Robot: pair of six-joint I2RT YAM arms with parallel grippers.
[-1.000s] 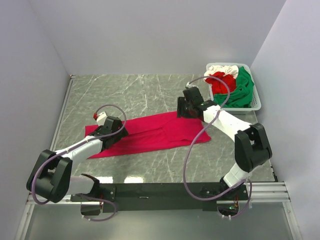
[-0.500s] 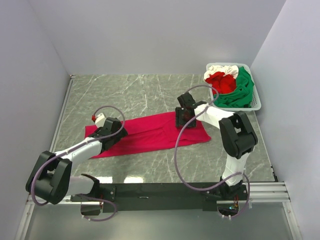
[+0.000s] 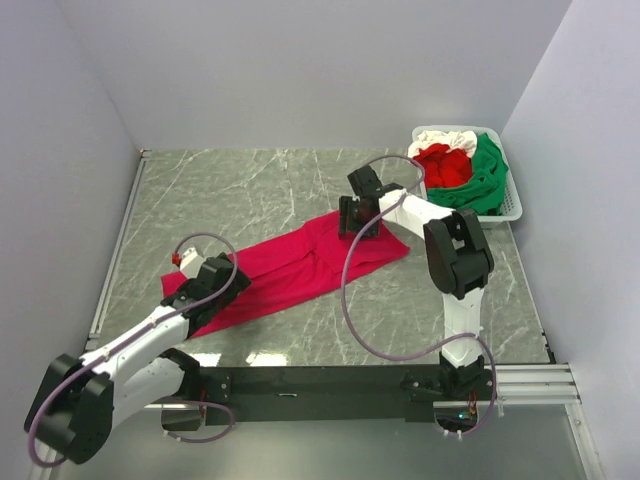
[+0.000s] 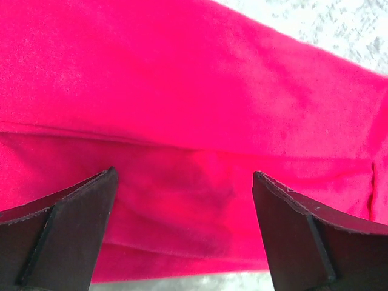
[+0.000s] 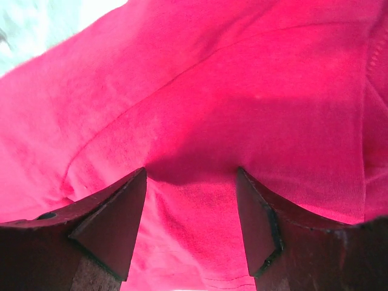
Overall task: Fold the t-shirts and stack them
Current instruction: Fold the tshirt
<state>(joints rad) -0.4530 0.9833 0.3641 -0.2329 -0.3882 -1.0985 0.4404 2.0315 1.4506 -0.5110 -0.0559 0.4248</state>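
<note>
The large crimson-red t-shirt [image 3: 300, 265] lies flattened in a long band across the middle of the marble table. My left gripper [image 3: 222, 288] is low over its near-left end, jaws wide open, with red cloth filling the view below the gripper [image 4: 183, 173]. My right gripper [image 3: 352, 218] is at the shirt's far-right end, jaws open and straddling a raised fold of the red cloth [image 5: 191, 171]. Green [image 3: 485, 182], red [image 3: 445, 165] and white [image 3: 440, 138] t-shirts lie heaped in the basket.
The white slotted basket [image 3: 515, 205] stands at the back right corner against the wall. Grey walls close in the table on the left, back and right. Both arms' cables loop over the table near the shirt.
My left gripper has drawn back toward the near left and the right gripper has moved down and slightly left. The crimson shirt has swung with them and now lies more diagonally.
</note>
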